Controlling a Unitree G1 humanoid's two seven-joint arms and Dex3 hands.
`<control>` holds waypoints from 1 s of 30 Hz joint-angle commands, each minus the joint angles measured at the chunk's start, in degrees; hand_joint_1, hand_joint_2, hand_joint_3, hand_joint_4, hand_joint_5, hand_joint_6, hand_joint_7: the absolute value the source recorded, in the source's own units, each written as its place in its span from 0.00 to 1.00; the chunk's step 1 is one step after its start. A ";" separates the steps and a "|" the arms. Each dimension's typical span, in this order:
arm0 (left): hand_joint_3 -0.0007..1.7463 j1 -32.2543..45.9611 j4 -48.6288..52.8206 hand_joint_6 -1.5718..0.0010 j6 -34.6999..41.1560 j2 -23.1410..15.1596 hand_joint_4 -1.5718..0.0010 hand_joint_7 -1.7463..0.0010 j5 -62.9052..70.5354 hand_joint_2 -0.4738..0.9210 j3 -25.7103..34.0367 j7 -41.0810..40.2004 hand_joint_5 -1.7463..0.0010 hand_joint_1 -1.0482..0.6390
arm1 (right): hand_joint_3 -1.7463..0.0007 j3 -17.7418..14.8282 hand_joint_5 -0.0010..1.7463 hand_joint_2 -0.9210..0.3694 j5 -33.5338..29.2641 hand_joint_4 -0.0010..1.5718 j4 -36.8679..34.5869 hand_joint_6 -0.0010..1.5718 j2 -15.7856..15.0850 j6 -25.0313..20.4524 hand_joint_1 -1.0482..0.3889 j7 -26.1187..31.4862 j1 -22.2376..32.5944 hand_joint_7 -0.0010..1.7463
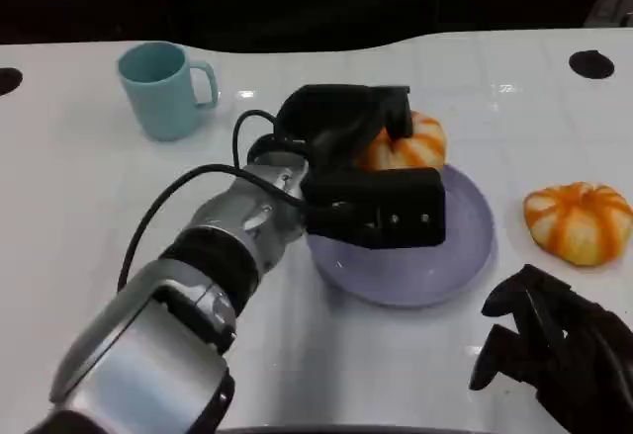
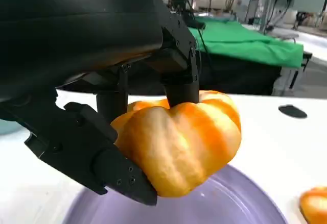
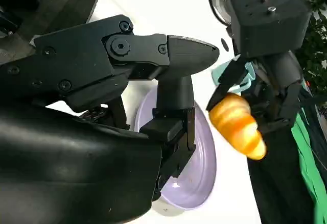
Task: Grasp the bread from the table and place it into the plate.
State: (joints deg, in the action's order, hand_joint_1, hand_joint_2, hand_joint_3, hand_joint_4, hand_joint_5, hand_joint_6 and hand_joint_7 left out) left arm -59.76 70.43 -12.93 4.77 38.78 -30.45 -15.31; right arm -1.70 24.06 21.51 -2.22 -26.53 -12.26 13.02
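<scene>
Your left hand (image 1: pixel 361 162) grips the bread (image 2: pixel 179 140) — you've got it just above the purple plate (image 1: pixel 465 246), over its far rim; your right hand (image 1: pixel 559 350) rests near the table's front edge, fingers curled on nothing; a second bun (image 1: pixel 579 221) lies beside the plate.

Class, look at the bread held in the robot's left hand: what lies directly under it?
Under the bread gripped by the left hand lies the purple plate, its surface bare there. The bread hangs above it, not touching. The hand's own fingers cover part of the plate in the head view.
</scene>
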 commanded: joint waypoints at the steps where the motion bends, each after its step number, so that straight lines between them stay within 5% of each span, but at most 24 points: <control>1: 0.08 -2.02 0.98 0.46 2.56 0.88 0.52 0.67 0.11 1.00 -0.61 2.17 0.02 0.46 | 0.74 -0.68 1.00 0.00 0.48 0.39 1.09 0.31 -0.73 0.21 0.42 -0.17 0.48 0.92; 11: 0.09 -2.36 1.87 0.46 6.43 3.42 0.55 0.82 0.18 1.00 -1.35 4.51 0.15 0.43 | 0.75 -0.28 1.00 0.00 0.05 0.39 1.49 0.31 -0.29 0.44 0.42 0.36 0.85 0.91; 14: 0.07 -2.38 2.18 0.42 7.07 3.96 0.55 0.82 -0.25 1.00 -1.37 5.79 0.06 0.44 | 0.75 -0.03 1.00 0.00 -0.28 0.39 1.77 0.31 -0.20 0.10 0.42 0.89 0.82 0.91; 21: 0.03 -2.40 2.70 0.43 7.85 4.59 0.62 0.83 -2.07 1.00 -0.22 9.19 0.06 0.47 | 0.74 0.03 1.00 0.00 -0.23 0.38 1.50 0.30 -0.39 0.57 0.42 0.30 0.79 0.91; 24: 0.06 -2.37 2.98 0.56 8.26 4.66 0.66 0.93 -3.13 1.00 0.52 12.49 0.26 0.43 | 0.74 0.04 1.00 0.00 -0.27 0.38 1.93 0.30 -0.42 0.29 0.42 0.49 0.95 0.92; 26: 0.10 -2.31 3.03 0.68 7.80 4.25 0.76 0.98 -2.83 1.00 0.03 14.08 0.63 0.38 | 0.74 -0.04 1.00 0.00 -0.16 0.38 2.00 0.30 -0.41 0.09 0.42 0.57 0.96 0.92; 28: 0.11 -2.49 3.14 0.77 8.52 4.22 0.82 1.00 -2.04 1.00 -0.78 15.17 0.82 0.32 | 0.74 -0.01 1.00 0.00 -0.22 0.38 2.04 0.30 -0.51 0.18 0.42 0.45 1.00 0.92; 30: 0.12 -2.74 3.17 0.84 9.51 4.32 0.88 1.00 -1.56 1.00 -1.41 16.10 0.88 0.27 | 0.74 0.01 1.00 0.00 -0.28 0.38 1.99 0.30 -0.56 0.30 0.42 0.35 1.00 0.92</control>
State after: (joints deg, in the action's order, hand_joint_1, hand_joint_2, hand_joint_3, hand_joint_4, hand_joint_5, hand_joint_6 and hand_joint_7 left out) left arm -60.55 73.19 -4.49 9.44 36.45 -31.12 -0.73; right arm -1.42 23.81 22.81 -2.07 -26.51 -11.92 13.66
